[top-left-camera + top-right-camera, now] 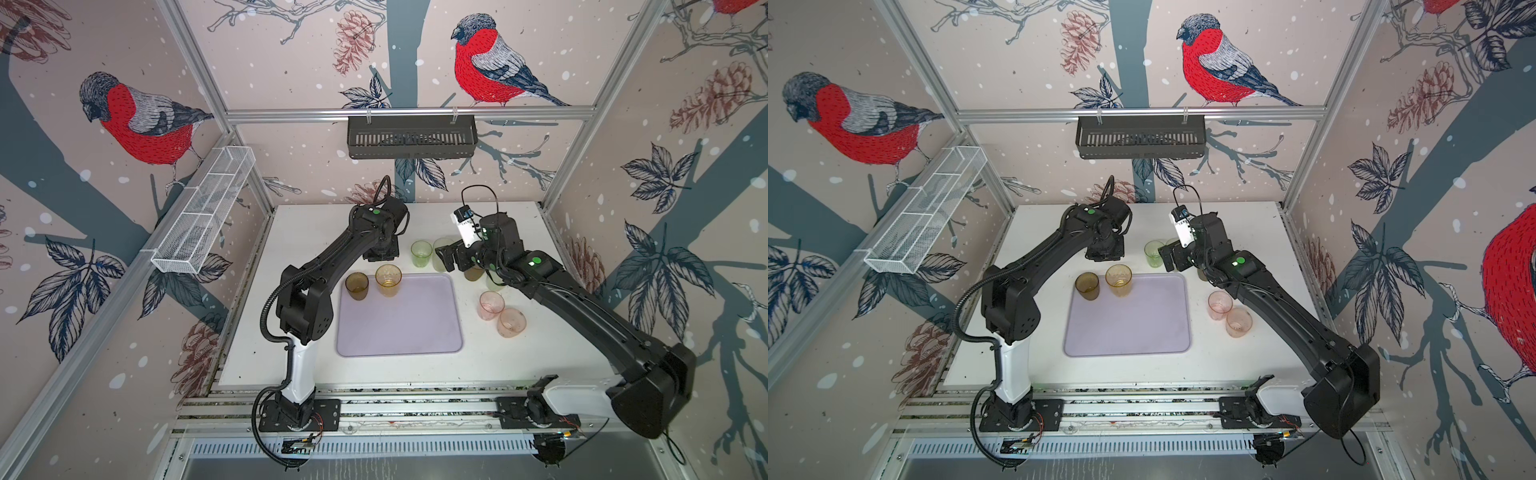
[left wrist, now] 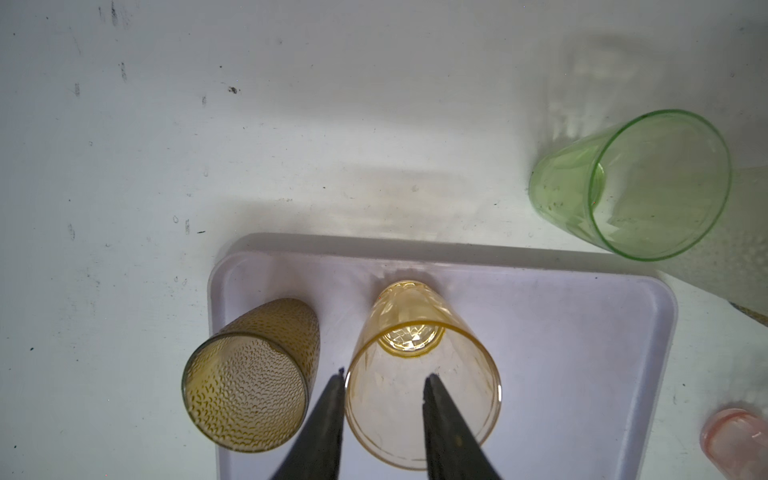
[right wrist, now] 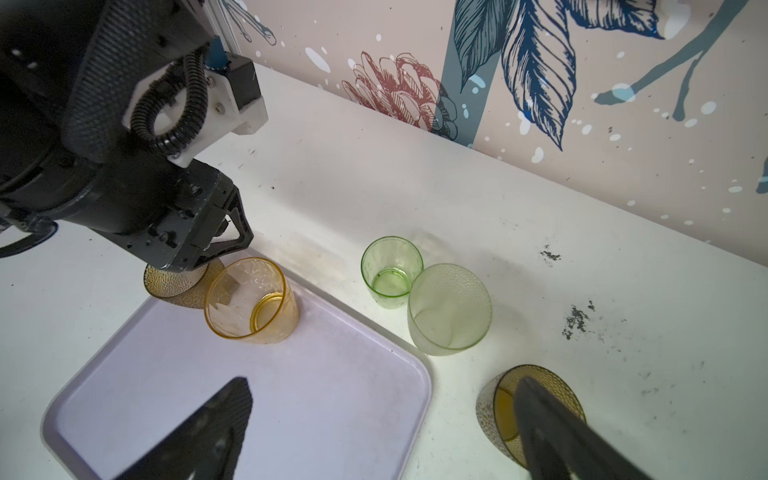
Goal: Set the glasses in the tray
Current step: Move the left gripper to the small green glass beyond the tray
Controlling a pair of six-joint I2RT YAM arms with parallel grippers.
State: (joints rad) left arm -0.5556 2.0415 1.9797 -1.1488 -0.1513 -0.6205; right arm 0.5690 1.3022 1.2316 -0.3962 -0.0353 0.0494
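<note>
The pale lilac tray [image 1: 399, 332] lies mid-table. A dimpled brown glass [image 2: 249, 374] and an amber glass [image 2: 415, 365] stand upright in its far left corner. My left gripper [image 2: 384, 376] is open, both fingers above the amber glass and clear of it. My right gripper [image 3: 384, 395] is wide open above the tray's far right corner, one finger over a second brown glass [image 3: 498, 407] on the table. A small green glass [image 1: 421, 253] and a taller pale green glass [image 3: 451, 309] stand behind the tray. Two pink glasses [image 1: 491, 305] [image 1: 512, 322] stand to its right.
A black slotted basket [image 1: 411, 137] hangs on the back wall and a white mesh basket [image 1: 203, 212] on the left wall. Another pale green glass [image 1: 494, 284] is partly hidden under the right arm. The tray's near half [image 1: 1129, 332] holds nothing.
</note>
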